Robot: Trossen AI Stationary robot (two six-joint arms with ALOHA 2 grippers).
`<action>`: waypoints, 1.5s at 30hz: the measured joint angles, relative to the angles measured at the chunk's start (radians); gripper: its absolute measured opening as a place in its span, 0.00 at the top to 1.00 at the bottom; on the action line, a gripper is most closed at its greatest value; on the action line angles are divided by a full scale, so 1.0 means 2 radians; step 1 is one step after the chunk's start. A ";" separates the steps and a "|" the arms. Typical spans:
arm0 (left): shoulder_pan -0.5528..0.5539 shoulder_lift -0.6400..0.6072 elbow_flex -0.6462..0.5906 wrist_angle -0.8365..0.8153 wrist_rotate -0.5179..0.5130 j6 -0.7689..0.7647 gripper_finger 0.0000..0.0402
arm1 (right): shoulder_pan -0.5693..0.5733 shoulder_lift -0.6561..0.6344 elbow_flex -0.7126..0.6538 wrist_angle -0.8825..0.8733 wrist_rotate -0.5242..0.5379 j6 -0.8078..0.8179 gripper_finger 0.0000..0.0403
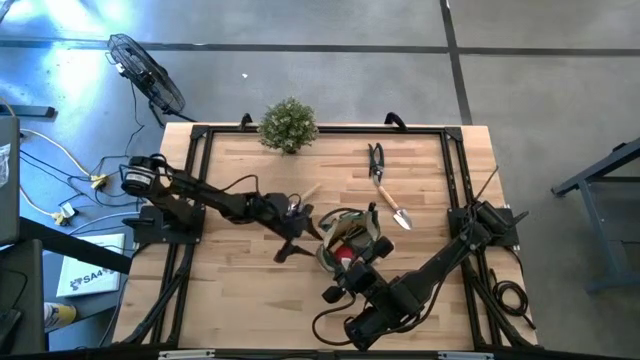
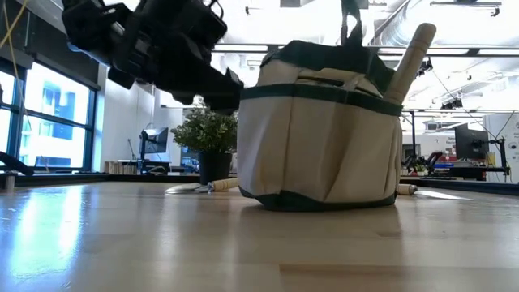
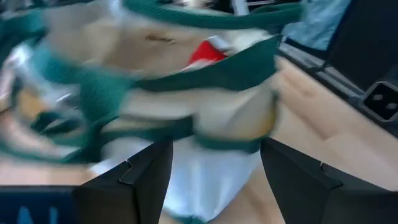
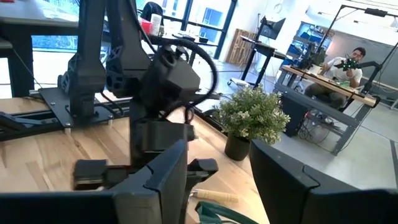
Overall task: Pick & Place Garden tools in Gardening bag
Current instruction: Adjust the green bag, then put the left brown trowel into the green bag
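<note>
The bag (image 1: 345, 238) stands near the table's (image 1: 250, 300) middle with a red piece (image 1: 342, 253) and a wooden handle (image 2: 412, 58) inside it. The left gripper (image 1: 300, 240), fingers apart and empty, hovers at its left side. The right gripper (image 1: 345, 285), fingers parted and empty, sits just near of the bag, while a trowel (image 1: 392, 205) and pruners (image 1: 376, 160) lie on the table beyond the bag.

Reading only one partial print: dark characters "SA4", cut off after that, showing on a white box (image 1: 88, 277) lying on the floor left of the bench (image 1: 250, 185). Finding nothing else legible on anything else in any view.
</note>
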 joint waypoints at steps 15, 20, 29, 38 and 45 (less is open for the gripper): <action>-0.017 0.000 0.029 0.021 0.000 -0.011 0.40 | 0.007 0.000 0.000 0.011 0.002 0.000 0.59; -0.017 0.000 0.053 0.003 0.000 0.003 0.40 | 0.007 0.000 0.000 0.011 0.001 -0.004 0.59; -0.016 0.000 0.112 -0.086 -0.015 0.101 0.40 | 0.007 0.000 0.000 0.007 0.002 -0.017 0.59; -0.016 0.000 0.197 -0.262 -0.192 0.167 0.40 | 0.010 -0.003 0.000 0.007 0.006 -0.047 0.59; -0.013 0.000 0.238 -0.373 -0.324 0.187 0.40 | 0.051 -0.050 0.000 0.008 0.053 -0.045 0.62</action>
